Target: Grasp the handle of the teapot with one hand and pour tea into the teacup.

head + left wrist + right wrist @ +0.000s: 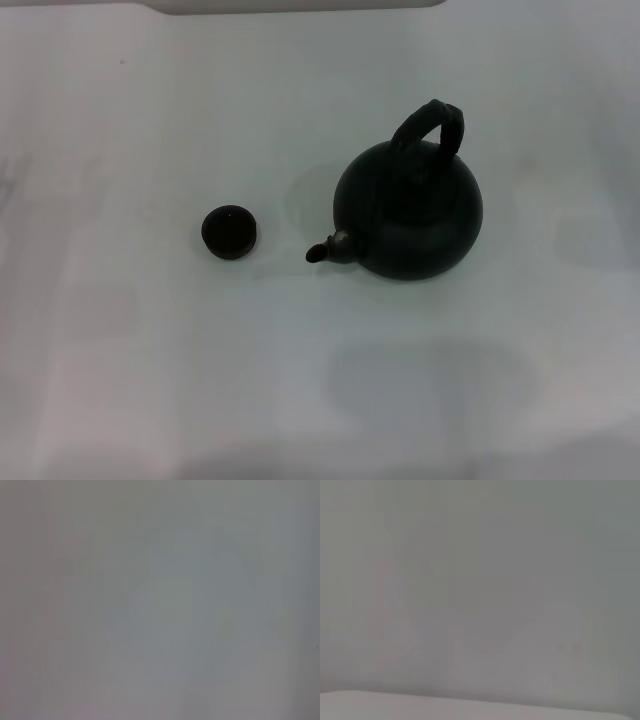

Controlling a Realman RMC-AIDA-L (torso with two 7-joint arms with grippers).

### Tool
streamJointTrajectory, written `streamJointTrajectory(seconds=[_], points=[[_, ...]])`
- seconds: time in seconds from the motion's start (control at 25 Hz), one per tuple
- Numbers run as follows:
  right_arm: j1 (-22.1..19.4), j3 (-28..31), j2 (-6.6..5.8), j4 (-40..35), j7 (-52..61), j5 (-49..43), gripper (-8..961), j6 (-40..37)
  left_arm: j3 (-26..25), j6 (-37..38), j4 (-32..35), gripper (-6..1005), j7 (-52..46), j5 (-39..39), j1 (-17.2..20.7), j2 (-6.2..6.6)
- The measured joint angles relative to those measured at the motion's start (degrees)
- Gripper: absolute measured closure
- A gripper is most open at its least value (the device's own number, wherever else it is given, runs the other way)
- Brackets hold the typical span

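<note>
Teapot (410, 215) sits upright on the white counter (120, 350), right of centre in the head view. Body round, matte black, the biggest object in the scene. Short spout (330, 249) points left and slightly toward the near edge, with a pale spot at its base. Handle (432, 125) arches over the top of the pot on the far side, thick and black, wrapped texture, leaning a little to the right. Nothing touches the handle.

Teacup (229, 232) stands on the counter left of the teapot, well apart from it, roughly level with the spout. Small, low, dark, handleless, upright. Whether it holds any liquid cannot be told; the interior reads uniformly dark. A clear gap of bare counter lies between the spout tip and the cup rim.

Far edge of the counter shows at the top of the head view, with a pale strip beyond it. Soft shadows fall on the counter near the pot, one to its left and a broader one on the near side.

Neither arm nor end effector shows in the head view. Left wrist view: plain grey-white surface only. Right wrist view: the same plain surface, with a lighter band along one edge. Whether either end effector's fingers are apart or together cannot be told, since none is in sight.
</note>
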Motion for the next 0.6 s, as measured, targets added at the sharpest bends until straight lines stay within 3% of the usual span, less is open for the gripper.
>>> streamJointTrajectory(seconds=[0.6], points=[[-0.06,0.00,0.09,-0.01,-1.40,0.00,379,0.12,0.00,-0.90,-0.20,114,0.00,-0.01,-0.08,-0.09]])
